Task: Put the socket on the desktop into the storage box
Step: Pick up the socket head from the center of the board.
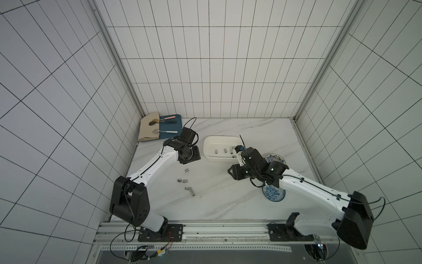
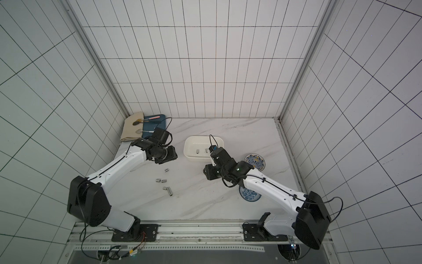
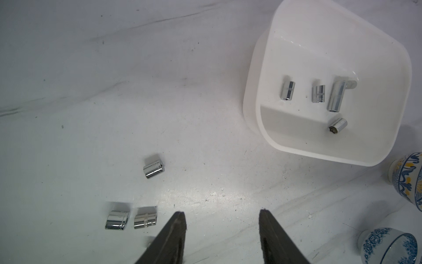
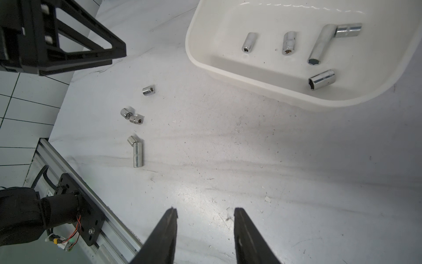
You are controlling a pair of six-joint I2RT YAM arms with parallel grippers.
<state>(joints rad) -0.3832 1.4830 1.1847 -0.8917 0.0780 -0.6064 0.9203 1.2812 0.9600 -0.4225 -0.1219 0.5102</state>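
Several chrome sockets lie on the white marble desktop (image 1: 228, 201): one alone (image 1: 187, 170), a pair (image 1: 182, 180), and a short one touching a long one (image 1: 191, 191). The white storage box (image 1: 206, 146) holds several more sockets (image 3: 318, 93). My left gripper (image 3: 222, 213) hangs open and empty above the desktop, to the left of the box, with the nearest pair of sockets (image 3: 145, 220) just outside one finger. My right gripper (image 4: 205, 209) is open and empty too, hovering near the box's front right corner (image 1: 231, 172).
Two blue-patterned bowls (image 1: 273, 193) (image 1: 275, 158) sit under and behind my right arm. A blue tray (image 1: 170, 130) with utensils and a beige cloth (image 1: 149, 130) fills the far left corner. A metal rail (image 1: 205, 230) runs along the front edge.
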